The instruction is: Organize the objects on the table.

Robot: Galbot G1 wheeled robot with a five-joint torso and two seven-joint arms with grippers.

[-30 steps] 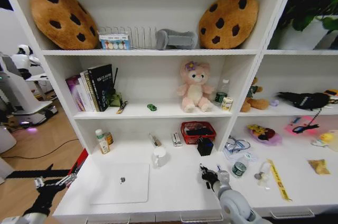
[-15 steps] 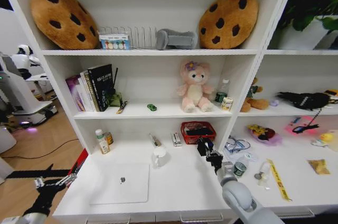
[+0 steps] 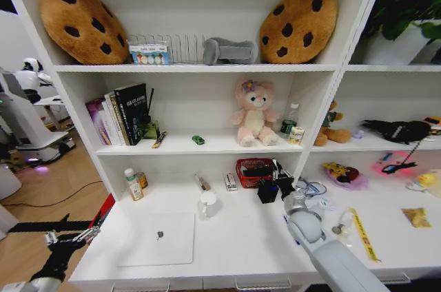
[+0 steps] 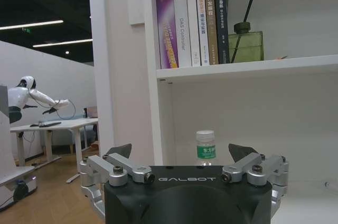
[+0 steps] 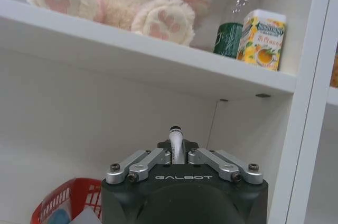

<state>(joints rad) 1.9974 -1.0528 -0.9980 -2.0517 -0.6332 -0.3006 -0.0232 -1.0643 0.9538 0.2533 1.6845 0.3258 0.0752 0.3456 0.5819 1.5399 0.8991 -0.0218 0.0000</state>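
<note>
The right gripper (image 3: 281, 173), clamped on a pen (image 5: 175, 140), has risen from the table (image 3: 234, 244) toward the black pen holder, probably to drop it there. The left gripper (image 4: 187, 155) hangs spread at the near left; the laptop (image 3: 157, 238) lies untouched.

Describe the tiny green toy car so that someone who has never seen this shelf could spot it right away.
Find the tall white shelf unit and its middle shelf, level with the pink plush bear. The tiny green toy car sits alone on that shelf's white board, between the row of upright books and the bear. It is the smallest thing there and bright green.
</note>
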